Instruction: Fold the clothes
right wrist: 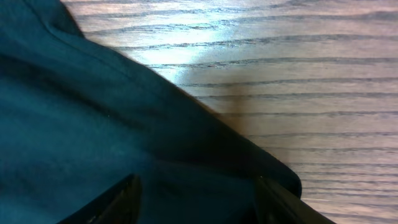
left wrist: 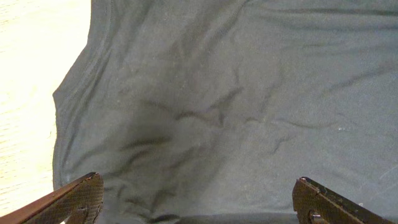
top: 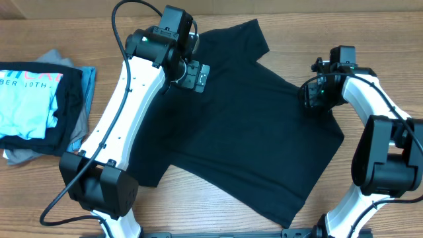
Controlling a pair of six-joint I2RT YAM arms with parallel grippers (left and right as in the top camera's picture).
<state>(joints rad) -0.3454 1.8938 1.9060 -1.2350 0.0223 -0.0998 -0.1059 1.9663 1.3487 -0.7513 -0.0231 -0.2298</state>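
The black T-shirt (top: 251, 125) lies spread on the table (top: 383, 26), light and limp, so I pinch its edges: my left gripper (left wrist: 198, 186) hovers fully apart above it, and my right gripper (right wrist: 196, 193), at its edge, is not clamping.

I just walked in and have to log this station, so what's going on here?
Two robot arms are working on a black T-shirt that lies spread out, not yet folded, on the wooden table. The left gripper hovers over the fabric near a sleeve, jaws wide open. The right gripper is at the shirt's right edge with its jaws either side of the cloth, but it isn't gripping. A pile topped by a light blue T-shirt lies off to the left.
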